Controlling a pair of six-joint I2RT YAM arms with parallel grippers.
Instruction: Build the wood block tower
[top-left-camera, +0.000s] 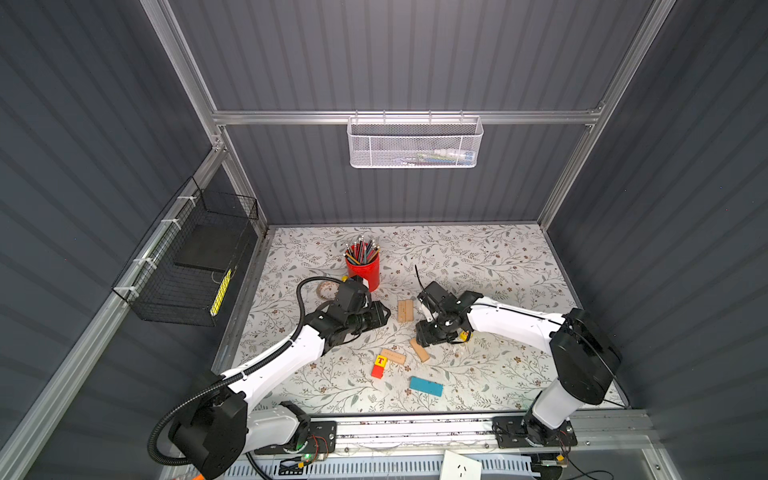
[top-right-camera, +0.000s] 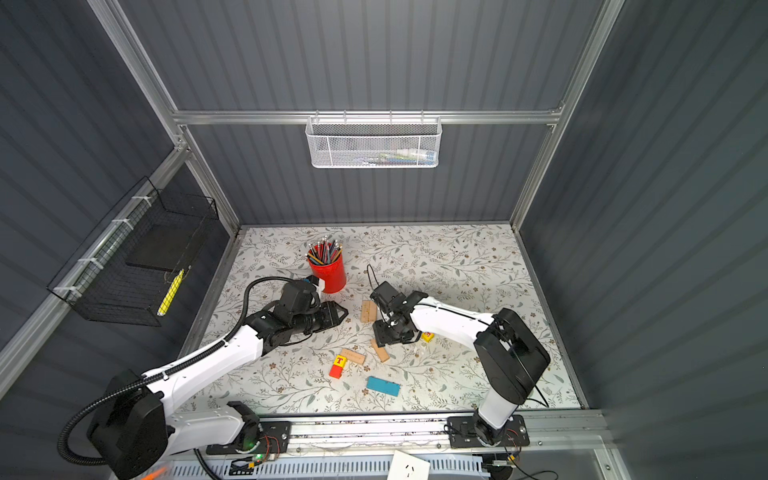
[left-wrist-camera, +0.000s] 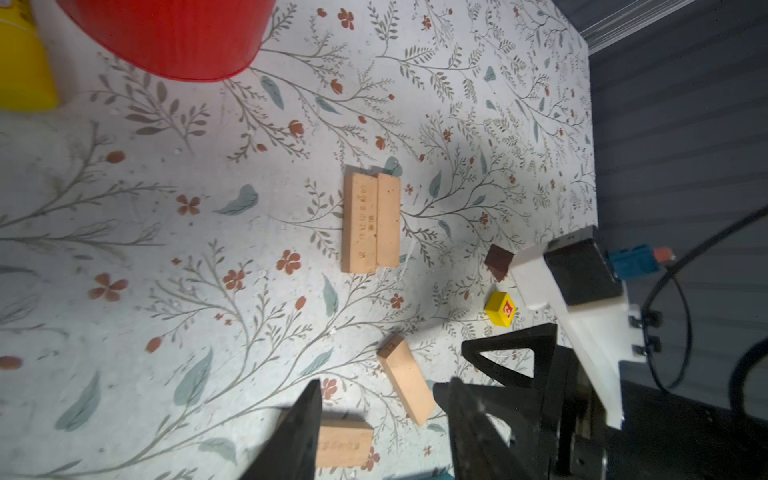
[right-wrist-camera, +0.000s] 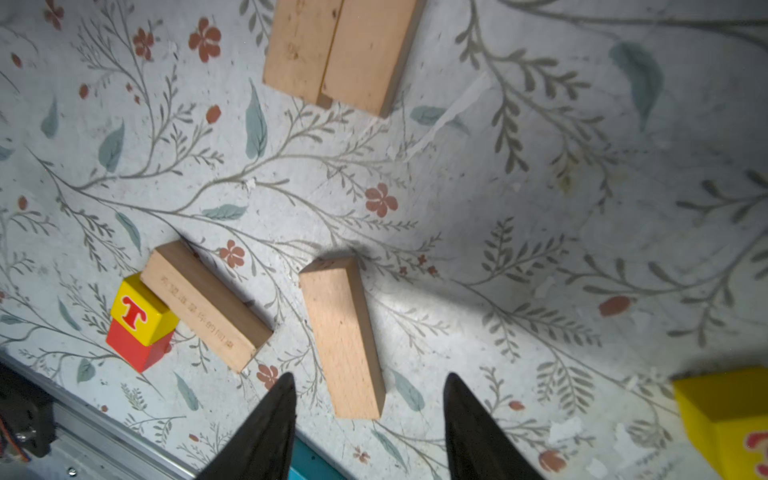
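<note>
Two tan planks (top-left-camera: 405, 311) lie touching, side by side, near the middle of the surface (top-left-camera: 478, 270), likely as the base of the tower. The left gripper (left-wrist-camera: 385, 382) and the right gripper (right-wrist-camera: 370, 374) both stand spread apart, holding nothing.

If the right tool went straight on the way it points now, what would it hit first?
Most likely the tan plank just ahead, lying in line with the gap of the open right tool. Its height above the plank is unclear, so the fingers might straddle it and touch the table first.
</note>
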